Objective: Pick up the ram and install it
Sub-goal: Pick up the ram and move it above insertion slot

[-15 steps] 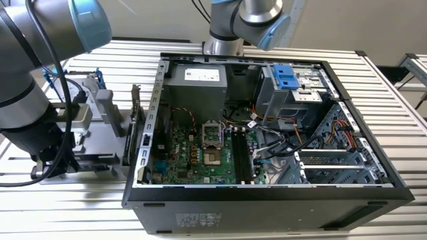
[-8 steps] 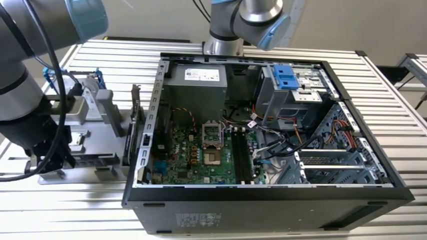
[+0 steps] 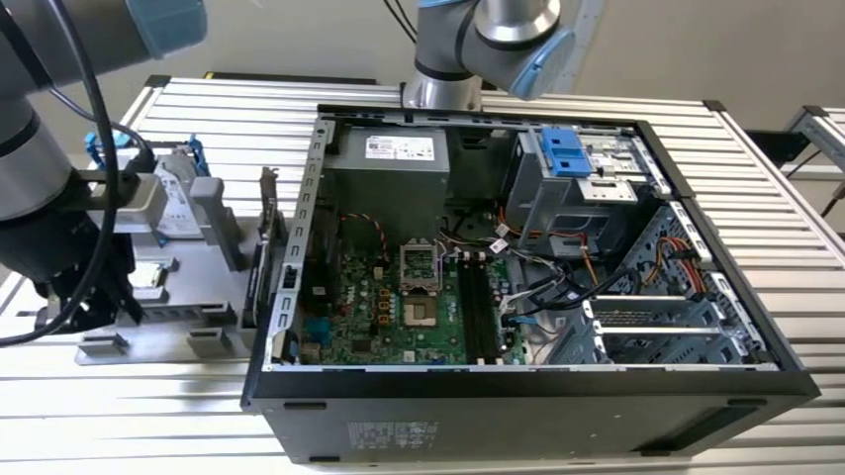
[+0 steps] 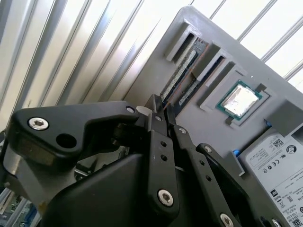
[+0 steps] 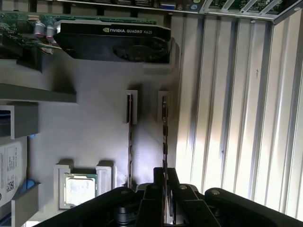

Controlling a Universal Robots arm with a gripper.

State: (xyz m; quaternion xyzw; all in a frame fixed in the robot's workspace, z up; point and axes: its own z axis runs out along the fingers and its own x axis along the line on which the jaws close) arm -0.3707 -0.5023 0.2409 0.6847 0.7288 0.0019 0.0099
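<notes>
At the exterior view's left, the arm (image 3: pixel 34 168) hangs over a grey tray (image 3: pixel 212 341) that stands on the slatted desk (image 3: pixel 133 416). In the first wrist view the black fingers (image 5: pixel 173 182) are set narrow, closed on the near end of the ram (image 5: pixel 164 127). The ram stands on edge in its tray slot. A second stick (image 5: pixel 130 137) stands in the slot just beside it, clear of the fingers. The tray also carries a square silver processor (image 5: pixel 80 189), a hard drive (image 4: pixel 279 165) and a graphics card (image 5: pixel 113 40). The open computer case (image 3: pixel 528 381) lies across the middle and right of the exterior view, just beside the tray, with its green motherboard (image 3: pixel 383 307) exposed. At top centre a second arm (image 3: pixel 476 40) rises behind the case.
</notes>
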